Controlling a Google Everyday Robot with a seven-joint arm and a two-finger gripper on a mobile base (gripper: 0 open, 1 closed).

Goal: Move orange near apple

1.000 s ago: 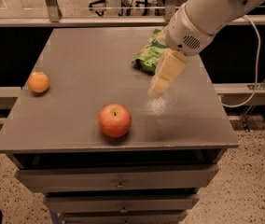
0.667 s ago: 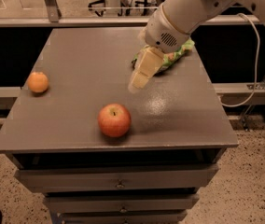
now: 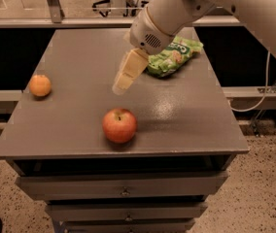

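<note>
Gripper (image 3: 120, 85) hangs over table (image 3: 186, 125), fingers wide open and empty; orange (image 3: 40, 85) sits well apart camera-left of them, apple (image 3: 119, 125) nearer, frontward.

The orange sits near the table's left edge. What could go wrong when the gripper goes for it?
1. The orange is round and close to the table's edge; a nudge from the gripper, hovering mid-table, could roll it off.
2. The apple lies near the front edge; a bump while placing might roll it away.
</note>
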